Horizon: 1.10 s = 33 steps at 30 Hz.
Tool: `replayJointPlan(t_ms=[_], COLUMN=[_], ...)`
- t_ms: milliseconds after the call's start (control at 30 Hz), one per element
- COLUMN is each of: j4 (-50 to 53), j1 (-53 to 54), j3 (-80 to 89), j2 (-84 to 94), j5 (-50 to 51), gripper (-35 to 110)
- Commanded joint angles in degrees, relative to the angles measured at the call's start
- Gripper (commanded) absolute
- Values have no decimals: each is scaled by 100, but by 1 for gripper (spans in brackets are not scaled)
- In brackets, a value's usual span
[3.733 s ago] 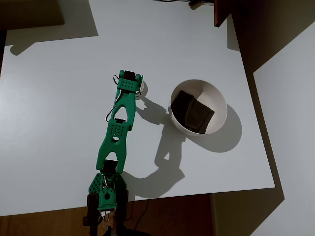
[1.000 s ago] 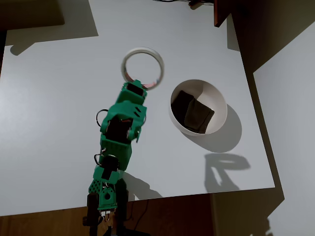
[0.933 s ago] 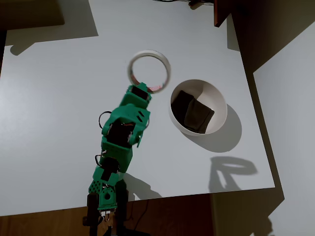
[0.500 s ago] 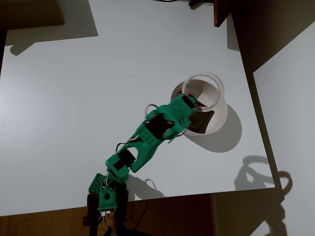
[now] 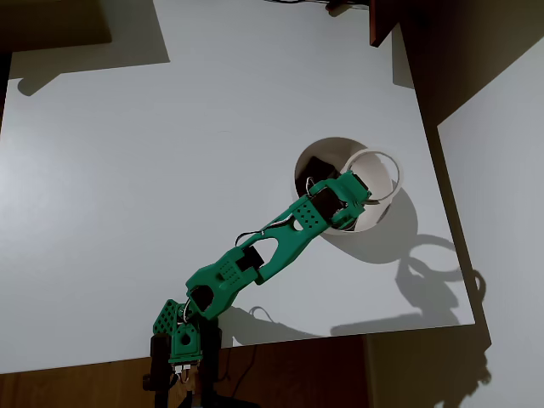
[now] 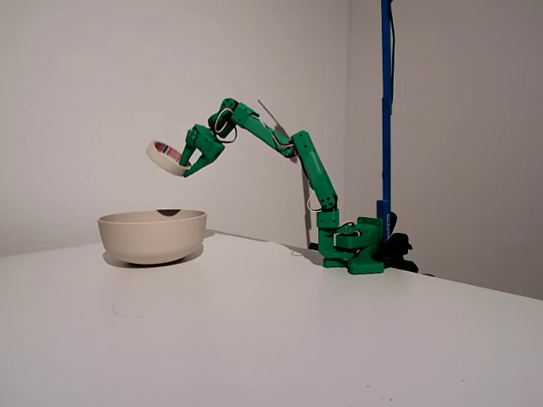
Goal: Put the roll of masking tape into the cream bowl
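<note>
The roll of masking tape (image 6: 167,158) has swung across from the bare table on the left of the overhead view and now hangs in the air over the cream bowl (image 6: 153,235), tilted, well clear of its rim. Only the drop is left, I'd say. The gripper (image 6: 188,159) is clamped on the roll's edge. The green arm (image 5: 255,259) reaches out long and high from its base.

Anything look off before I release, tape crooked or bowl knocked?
Nothing stands out. The tape hangs tilted in the gripper, above the bowl, not touching it. The bowl sits upright on the table, the dark patch inside.
</note>
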Motion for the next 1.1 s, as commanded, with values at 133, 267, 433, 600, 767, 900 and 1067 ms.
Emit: replayJointPlan(t_ms=[133,267,433,600,767,900,1067], j4=[79,211,229,185,97,44,-18], j1=[53,0,-79,-105,-114,-114,-114], j3=[-237,-237,-237,-237,-237,-237,-237], j2=[-378,-606,-835,-861,-791,-703,-598], j5=[-237,-360,-492,-404,-264,-123,44], gripper=[-8,-8,-8,4,9,9,7])
